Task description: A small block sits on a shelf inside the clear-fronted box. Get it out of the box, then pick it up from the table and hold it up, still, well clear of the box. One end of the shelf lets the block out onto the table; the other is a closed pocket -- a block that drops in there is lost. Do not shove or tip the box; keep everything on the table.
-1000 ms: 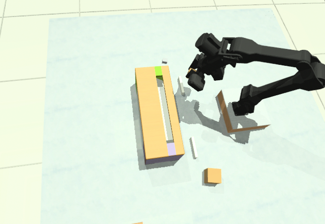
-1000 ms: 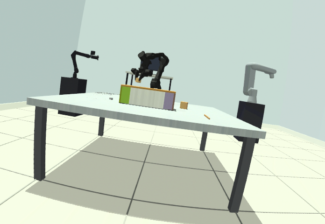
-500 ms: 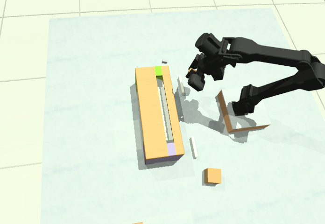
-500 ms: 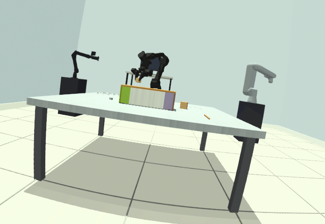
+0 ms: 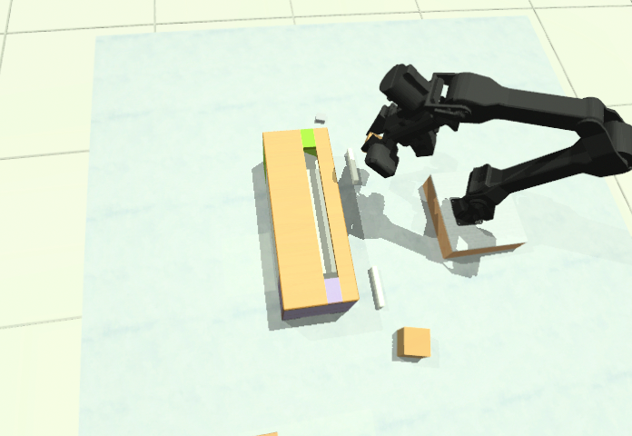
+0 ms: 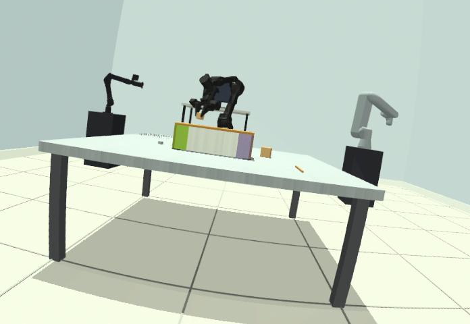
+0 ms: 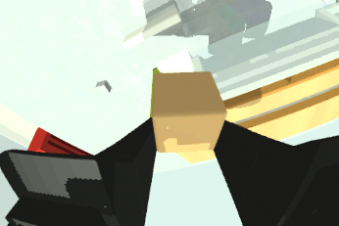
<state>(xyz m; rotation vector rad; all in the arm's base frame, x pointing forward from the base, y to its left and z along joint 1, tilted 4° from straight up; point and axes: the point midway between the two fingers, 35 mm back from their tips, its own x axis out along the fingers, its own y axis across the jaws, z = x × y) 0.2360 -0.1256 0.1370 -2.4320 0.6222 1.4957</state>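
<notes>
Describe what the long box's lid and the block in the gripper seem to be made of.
Long box's lid: probably wood, matt, given its tan colour and faint grain.

Block in the gripper: perhaps wood or painted plastic; plain tan faces, no clear grain.

The box (image 5: 291,216) (image 6: 212,141) has a lid like pale, lightly grained wood, smooth and matt, with 2 smooth painted-looking bands, green toward 12 o'clock and lilac toward 6 o'clock from above. At about 5 o'clock from it, the loose cube (image 5: 416,341) (image 6: 265,152) looks like plain matt wood. The block (image 7: 190,113) between the fingers looks like smooth, matt tan wood. The arm (image 5: 540,107) (image 6: 237,85) resembles dark, matt plastic. The tabletop (image 5: 178,268) (image 6: 113,150) looks smooth, faintly streaked like stone.
</notes>
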